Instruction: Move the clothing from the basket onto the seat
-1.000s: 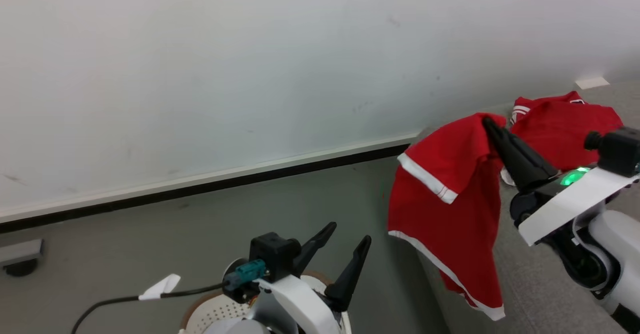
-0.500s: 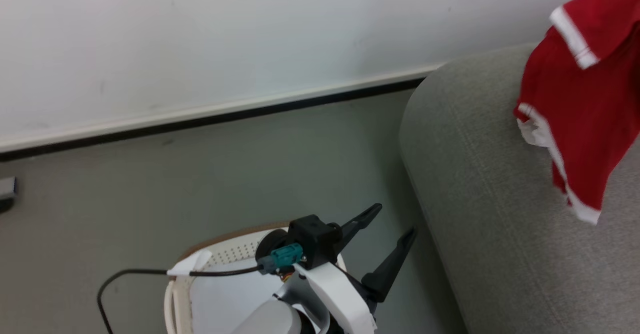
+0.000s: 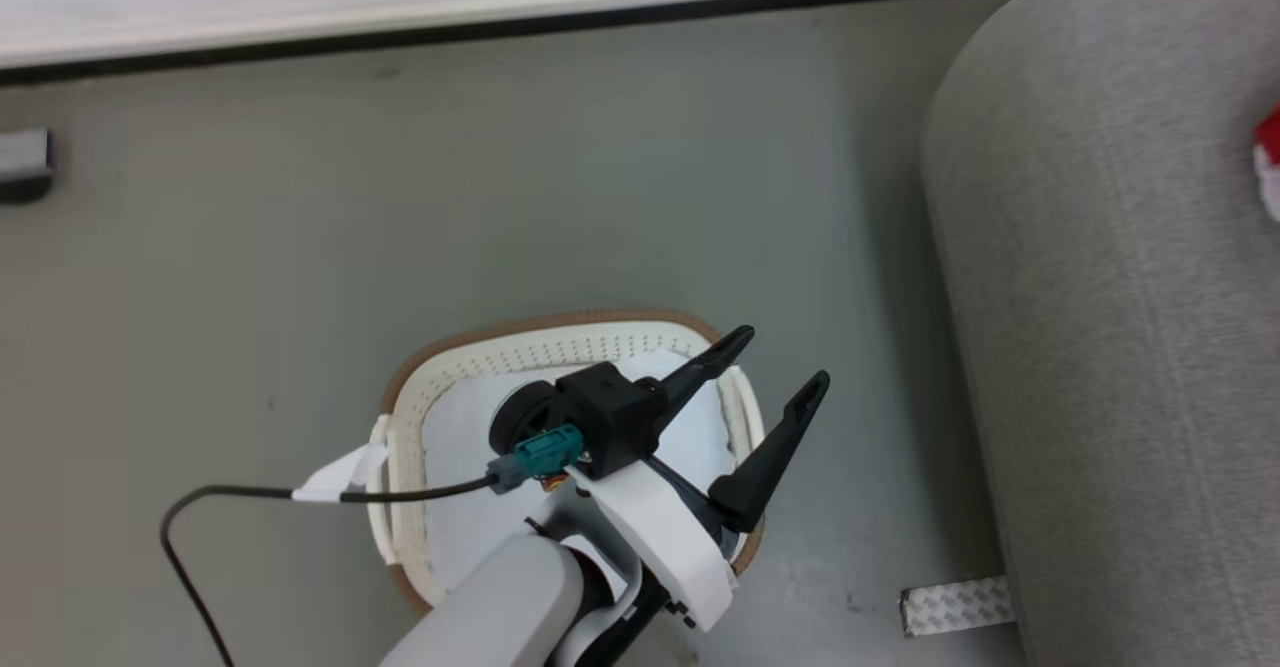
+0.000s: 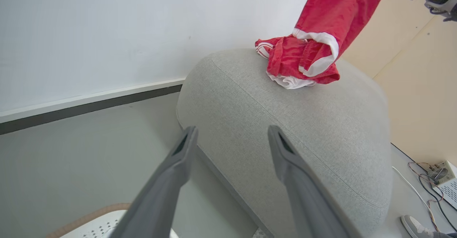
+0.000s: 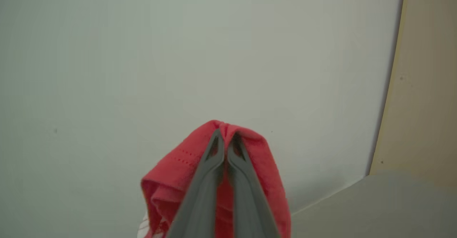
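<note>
Fabric check: your right gripper [image 5: 222,134] pinches a soft red garment [image 5: 171,173]; your left gripper [image 3: 783,357] stands spread over the perforated plastic basket [image 3: 540,324]. Crumpled red clothing [image 4: 296,59] lies on the rounded woven seat [image 4: 285,123].

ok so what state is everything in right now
basket: upright, no red clothing seen in the part that shows
seat: standing beside the basket
crumpled garment: lying in a heap on the seat
held garment: hanging above the seat
right end effector: shut on the held garment
left end effector: open, empty, above the basket
</note>
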Available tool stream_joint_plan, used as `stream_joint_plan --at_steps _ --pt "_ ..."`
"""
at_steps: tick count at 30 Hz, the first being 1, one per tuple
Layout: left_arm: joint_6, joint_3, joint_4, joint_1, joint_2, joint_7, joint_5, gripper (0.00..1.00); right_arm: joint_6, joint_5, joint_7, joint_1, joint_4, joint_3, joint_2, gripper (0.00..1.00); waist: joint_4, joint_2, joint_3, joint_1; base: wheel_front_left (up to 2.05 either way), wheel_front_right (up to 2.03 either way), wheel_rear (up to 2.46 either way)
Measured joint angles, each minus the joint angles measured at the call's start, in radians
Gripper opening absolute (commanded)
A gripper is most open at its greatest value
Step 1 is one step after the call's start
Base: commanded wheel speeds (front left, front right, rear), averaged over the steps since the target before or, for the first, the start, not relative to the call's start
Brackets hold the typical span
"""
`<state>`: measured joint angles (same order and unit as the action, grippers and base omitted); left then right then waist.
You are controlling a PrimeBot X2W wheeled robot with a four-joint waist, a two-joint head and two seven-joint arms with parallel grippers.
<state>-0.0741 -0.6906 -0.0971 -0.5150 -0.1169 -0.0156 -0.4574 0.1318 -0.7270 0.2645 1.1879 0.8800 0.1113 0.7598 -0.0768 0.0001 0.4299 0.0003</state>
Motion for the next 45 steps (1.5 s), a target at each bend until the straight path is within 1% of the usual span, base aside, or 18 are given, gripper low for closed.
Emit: stream_joint_plan --at_steps 2,5,7,10,11,12,13,17,23,25,28,31,34,36,38,41,45 --pt "0.000 0.004 0.000 -0.001 -0.007 -0.005 0.000 1.00 0.000 0.042 0.000 -0.023 0.064 -0.063 -0.014 0.00 0.010 -0.0001 0.024 0.0000 0.00 0.00 0.00" --pt "0.000 0.007 -0.004 -0.003 -0.020 -0.009 0.000 1.00 0.000 0.094 0.000 -0.112 0.137 -0.154 -0.065 0.00 0.018 0.0000 0.052 0.0000 0.00 0.00 0.00" --pt "0.000 0.009 -0.005 -0.007 -0.025 -0.012 0.000 1.00 0.000 0.122 0.000 -0.172 0.152 -0.223 -0.111 0.00 0.018 0.0000 0.063 0.0001 0.00 0.00 0.00" --pt "0.004 0.019 -0.007 -0.009 -0.033 -0.012 0.000 1.00 0.000 0.172 0.000 -0.249 0.137 -0.322 -0.167 0.00 0.010 -0.0001 0.063 -0.0001 0.00 0.00 0.00" --pt "0.006 0.022 -0.008 -0.009 -0.035 -0.013 0.000 1.00 0.000 0.188 0.000 -0.273 0.125 -0.347 -0.184 0.17 0.007 0.0000 0.060 -0.0001 0.00 0.00 0.00" --pt "0.010 0.026 -0.009 -0.010 -0.037 -0.014 -0.001 1.00 0.000 0.194 0.000 -0.292 0.114 -0.372 -0.208 0.40 0.004 0.0000 0.057 -0.0001 0.00 0.00 0.00" --pt "0.012 0.031 -0.011 -0.011 -0.038 -0.018 -0.002 1.00 0.000 0.205 0.000 -0.309 0.098 -0.390 -0.231 1.00 0.000 -0.0001 0.053 -0.0001 0.00 0.00 0.00" --pt "0.017 0.045 -0.025 -0.010 -0.043 -0.041 -0.009 1.00 0.000 0.258 0.000 -0.386 -0.001 -0.434 -0.295 1.00 -0.009 0.0000 0.020 -0.0002 0.00 0.00 0.00" --pt "0.044 0.107 -0.059 0.042 -0.059 -0.109 -0.055 1.00 0.000 0.315 0.000 -0.546 -0.216 -0.412 -0.379 1.00 -0.023 -0.0001 -0.059 -0.0002 0.00 0.00 0.00" --pt "0.060 0.136 -0.078 0.065 -0.074 -0.145 -0.062 1.00 0.000 0.346 0.000 -0.607 -0.301 -0.393 -0.403 1.00 -0.027 -0.0001 -0.092 -0.0003 0.00 0.00 0.00" --pt "0.086 0.176 -0.108 0.106 -0.092 -0.195 -0.066 1.00 0.000 0.368 0.000 -0.694 -0.416 -0.370 -0.455 1.00 -0.031 -0.0001 -0.145 -0.0003 0.00 0.00 0.00" --pt "0.122 0.209 -0.140 0.151 -0.116 -0.227 -0.048 1.00 0.000 0.403 0.000 -0.785 -0.511 -0.338 -0.493 1.00 -0.034 -0.0001 -0.203 -0.0004 0.00 0.00 0.00" --pt "0.157 0.256 -0.162 0.220 -0.126 -0.242 -0.037 1.00 0.000 0.455 0.000 -0.872 -0.576 -0.299 -0.538 1.00 -0.038 -0.0001 -0.264 -0.0005 0.00 0.00 0.00" --pt "0.171 0.296 -0.164 0.274 -0.125 -0.246 -0.035 1.00 0.000 0.500 0.000 -0.926 -0.608 -0.270 -0.561 1.00 -0.040 -0.0001 -0.305 -0.0006 0.00 0.00 0.00" --pt "0.182 0.348 -0.142 0.325 -0.121 -0.247 -0.016 1.00 0.000 0.520 0.000 -0.976 -0.628 -0.249 -0.585 1.00 -0.042 -0.0001 -0.344 -0.0006 0.00 0.00 0.00" --pt "0.185 0.409 -0.116 0.400 -0.103 -0.248 0.021 1.00 0.000 0.567 0.000 -1.041 -0.658 -0.216 -0.612 1.00 -0.042 -0.0001 -0.391 -0.0006 0.00 0.00 0.00" --pt "0.170 0.478 -0.108 0.476 -0.066 -0.248 0.069 1.00 0.000 0.604 0.000 -1.114 -0.686 -0.195 -0.648 1.00 -0.027 -0.0001 -0.431 -0.0007 0.00 0.00 0.00"
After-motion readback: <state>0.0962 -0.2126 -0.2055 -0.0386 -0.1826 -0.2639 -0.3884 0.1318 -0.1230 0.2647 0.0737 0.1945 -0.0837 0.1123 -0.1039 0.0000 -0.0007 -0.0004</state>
